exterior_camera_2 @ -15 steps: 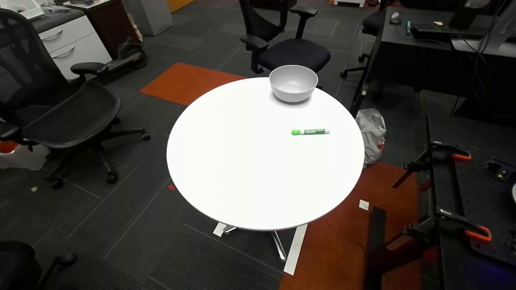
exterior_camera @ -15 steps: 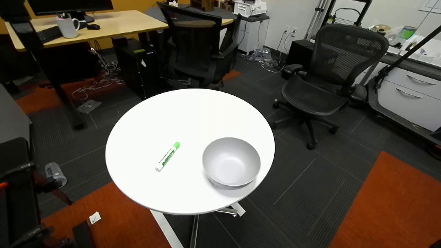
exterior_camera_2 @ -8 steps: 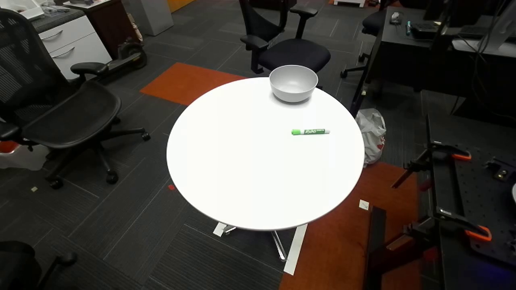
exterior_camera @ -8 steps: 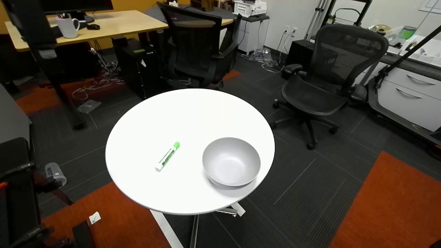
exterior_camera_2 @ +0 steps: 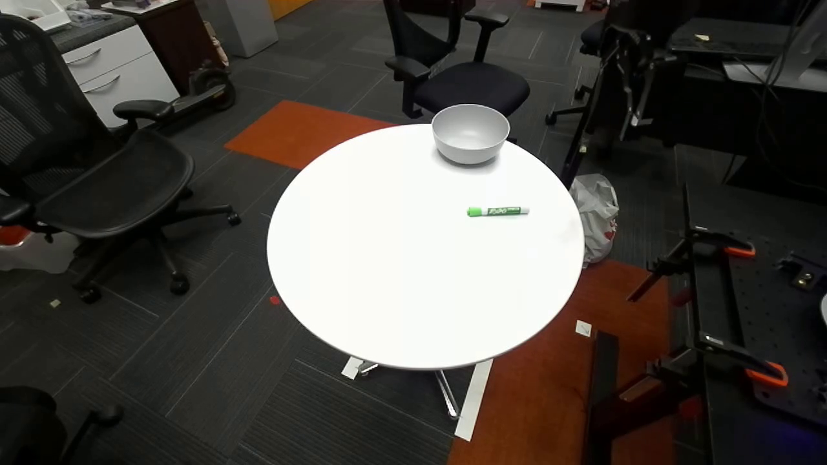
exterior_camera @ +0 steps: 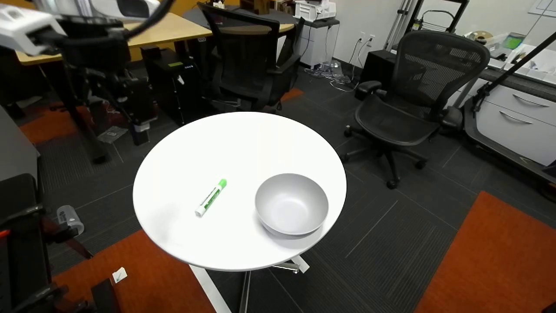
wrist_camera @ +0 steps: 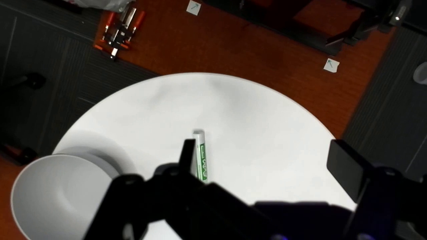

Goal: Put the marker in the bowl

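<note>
Expo marker (exterior_camera: 211,198), green-capped: found lying flat on round white counter (exterior_camera: 243,148), near silvery-grey bowl (exterior_camera: 291,204) but outside it and not touching, in both exterior views. Hand (wrist_camera: 262,158): found standing clear of counter, with jaws spread wide and holding nothing. In wrist view: capped end of marker hidden behind hand.

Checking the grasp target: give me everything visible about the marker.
The Expo marker has a green cap, white plastic-looking barrel, green printed label and whitish tail end. It lies capped on its side on the round white table, touching nothing else; the bowl stands apart. In the wrist view, the hand hides its cap end.
</note>
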You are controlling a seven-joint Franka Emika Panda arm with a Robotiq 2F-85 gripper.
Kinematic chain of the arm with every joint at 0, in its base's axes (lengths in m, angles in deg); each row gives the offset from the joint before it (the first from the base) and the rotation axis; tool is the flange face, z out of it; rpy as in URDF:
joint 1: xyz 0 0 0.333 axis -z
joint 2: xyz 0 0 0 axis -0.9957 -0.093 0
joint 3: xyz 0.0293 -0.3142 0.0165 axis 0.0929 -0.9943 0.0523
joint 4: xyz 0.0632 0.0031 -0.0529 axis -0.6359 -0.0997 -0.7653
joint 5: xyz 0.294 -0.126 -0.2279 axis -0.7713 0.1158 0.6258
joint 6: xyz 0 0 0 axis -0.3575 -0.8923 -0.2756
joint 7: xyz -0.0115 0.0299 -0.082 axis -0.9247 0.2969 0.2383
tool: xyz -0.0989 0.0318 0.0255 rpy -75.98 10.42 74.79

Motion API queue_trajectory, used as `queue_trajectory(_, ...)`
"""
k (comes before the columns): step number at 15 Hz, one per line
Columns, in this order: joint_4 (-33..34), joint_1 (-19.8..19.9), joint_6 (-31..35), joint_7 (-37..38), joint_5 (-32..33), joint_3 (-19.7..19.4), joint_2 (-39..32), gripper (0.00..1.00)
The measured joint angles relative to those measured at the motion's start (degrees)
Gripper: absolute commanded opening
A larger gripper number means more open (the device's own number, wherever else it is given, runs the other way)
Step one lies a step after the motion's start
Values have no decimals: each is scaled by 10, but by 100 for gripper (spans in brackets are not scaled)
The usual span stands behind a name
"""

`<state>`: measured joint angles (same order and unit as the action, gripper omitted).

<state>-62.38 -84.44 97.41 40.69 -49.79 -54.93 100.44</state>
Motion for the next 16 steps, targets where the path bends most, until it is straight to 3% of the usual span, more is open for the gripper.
queue_trajectory(6,3,1,91,-113,-19,-19,-87,100)
queue_trajectory(16,13,2,116,-124,-25,-18,-115,100)
